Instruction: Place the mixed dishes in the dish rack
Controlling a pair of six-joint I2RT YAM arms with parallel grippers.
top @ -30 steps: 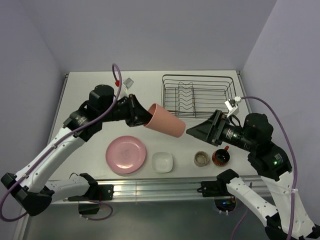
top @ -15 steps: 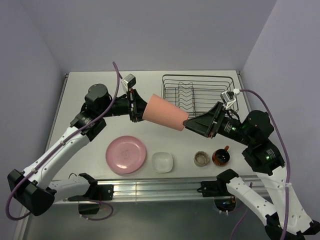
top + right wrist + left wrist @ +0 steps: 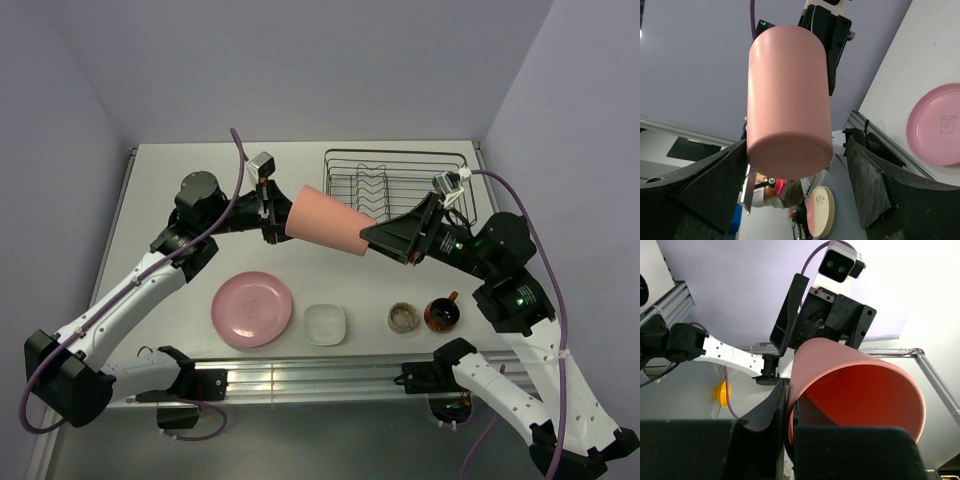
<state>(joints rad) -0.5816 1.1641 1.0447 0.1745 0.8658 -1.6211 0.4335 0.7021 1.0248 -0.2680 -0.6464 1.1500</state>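
White tabletop [image 3: 170,180] boxed in by lilac walls. Left fingers [image 3: 765,415] pinched on the rim of the tall salmon-pink tumbler [image 3: 328,232], one inside, one outside. Tumbler sideways in mid-air, just left of the dish rack [image 3: 395,188]. Near edge: big round pink plate [image 3: 252,309], small rounded-square bowl [image 3: 324,323]. Right fingers [image 3: 705,185] spread wide, flanking the tumbler's base, not closed on it. Near right: small speckled beige cup [image 3: 403,317], dark red handled mug [image 3: 441,313].

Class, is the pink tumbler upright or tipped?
Tipped: the tumbler lies sideways in midair, left gripper clamping its rim, base pointing at the open right gripper.
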